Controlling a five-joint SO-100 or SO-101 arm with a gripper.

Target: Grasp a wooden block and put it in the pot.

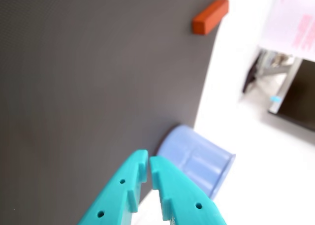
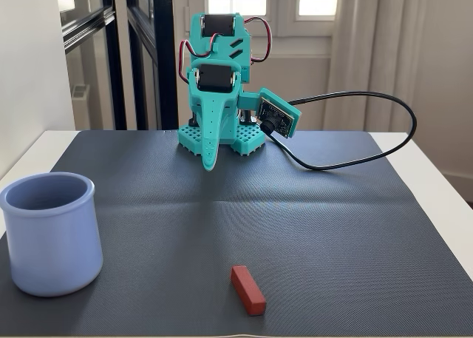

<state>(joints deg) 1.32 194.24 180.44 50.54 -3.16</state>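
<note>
A small reddish-brown wooden block (image 2: 247, 289) lies flat on the dark mat near its front edge; the wrist view shows the wooden block (image 1: 210, 16) at the top, by the mat's edge. The pale blue-lavender pot (image 2: 52, 232) stands upright at the mat's front left, and the pot (image 1: 199, 159) appears at the lower middle of the wrist view. My teal gripper (image 2: 209, 166) hangs folded close to the arm's base at the back of the mat, far from both. The gripper (image 1: 148, 164) is shut with nothing between its fingers.
The dark ribbed mat (image 2: 310, 205) covers most of the white table (image 2: 436, 168). A black cable (image 2: 355, 131) loops from the wrist camera across the back right of the mat. Windows and a wall stand behind the arm's base (image 2: 222, 134).
</note>
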